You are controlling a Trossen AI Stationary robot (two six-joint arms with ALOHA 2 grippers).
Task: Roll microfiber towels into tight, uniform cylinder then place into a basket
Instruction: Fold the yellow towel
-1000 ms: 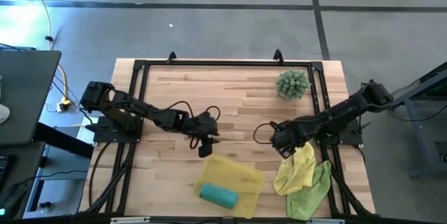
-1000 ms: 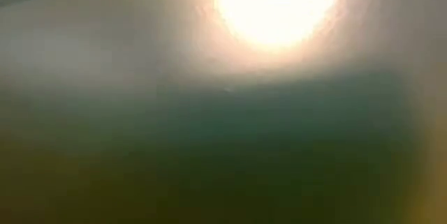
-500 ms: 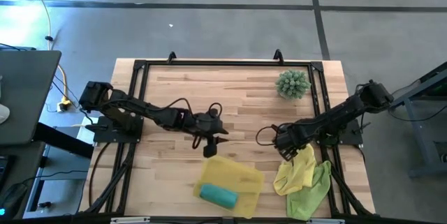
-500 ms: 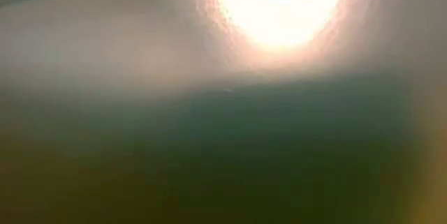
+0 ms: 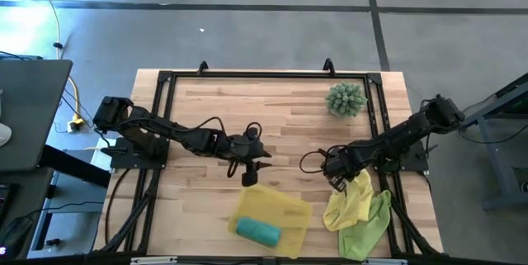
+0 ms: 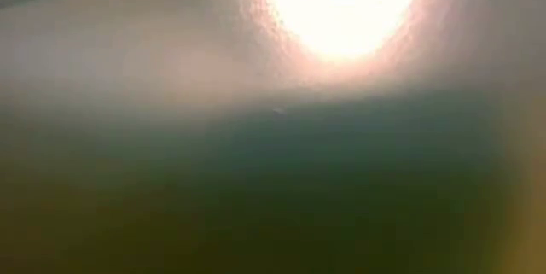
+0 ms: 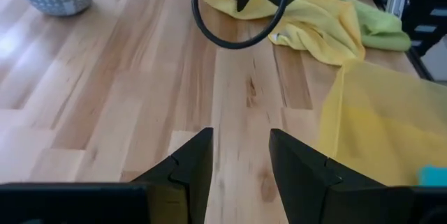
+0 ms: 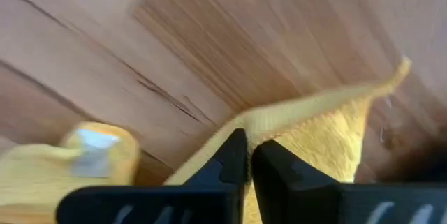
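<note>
The right gripper (image 8: 249, 155), fingers pinched together on a corner of the bright yellow towel (image 5: 350, 197), sits low over the table (image 5: 280, 125); no legible writing. The towel lies crumpled over the lime green towel (image 5: 370, 230). Left gripper (image 7: 241, 158) hangs parted, empty, beside the yellow basket (image 5: 285, 208) holding the rolled teal towel (image 5: 257, 231)

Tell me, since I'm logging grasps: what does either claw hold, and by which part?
The right claw is shut on the soft bright yellow microfiber towel, pinching its edge near a corner. The left claw is open over bare wood, holding nothing.
</note>
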